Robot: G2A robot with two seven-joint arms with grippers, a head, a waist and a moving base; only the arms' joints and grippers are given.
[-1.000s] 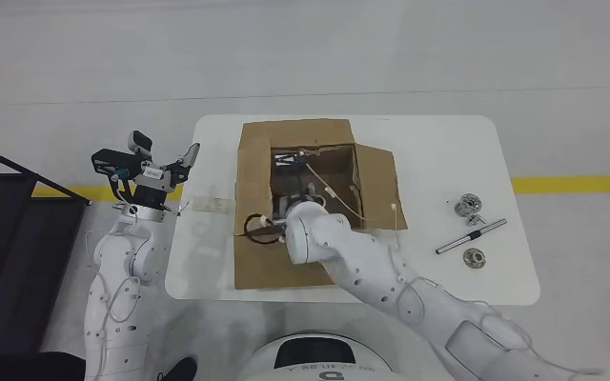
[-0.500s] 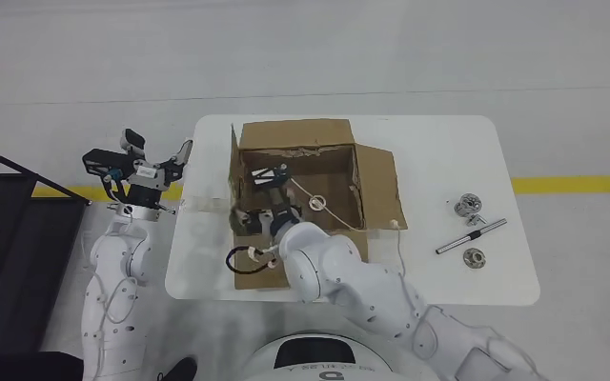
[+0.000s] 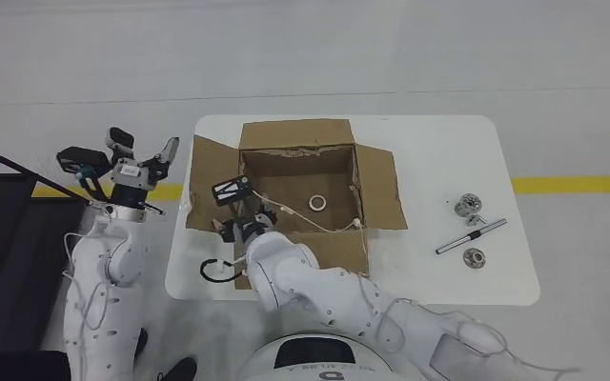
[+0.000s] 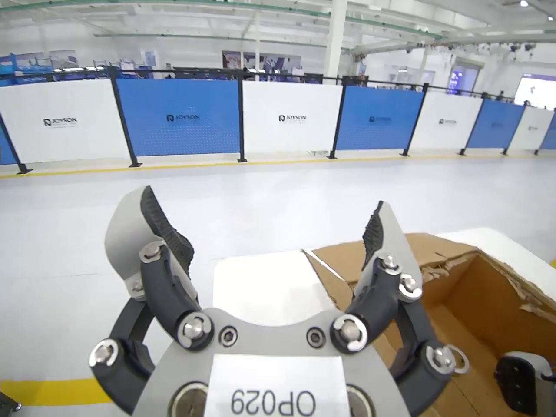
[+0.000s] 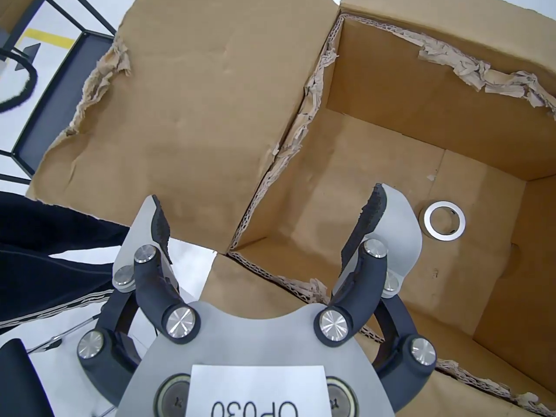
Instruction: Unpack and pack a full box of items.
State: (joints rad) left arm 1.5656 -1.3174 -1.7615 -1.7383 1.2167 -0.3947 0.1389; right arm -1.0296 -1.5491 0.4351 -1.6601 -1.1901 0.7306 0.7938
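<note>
Unpacking seems nearly done: 1 ring (image 5: 444, 220) lies in box (image 5: 434, 101), 4 parts (image 3: 471, 236) on desk (image 3: 438, 152) beside box; left end effector (image 4: 260, 214), right end effector (image 5: 267, 206) spread, empty.

A white rounded bench (image 3: 448, 152) stands on pale grey floor (image 3: 305, 48) crossed by a yellow stripe (image 3: 562, 184). A black metal rack (image 3: 24, 267) sits beside the bench, and blue-and-white fence panels (image 4: 180, 123) stand far behind.
</note>
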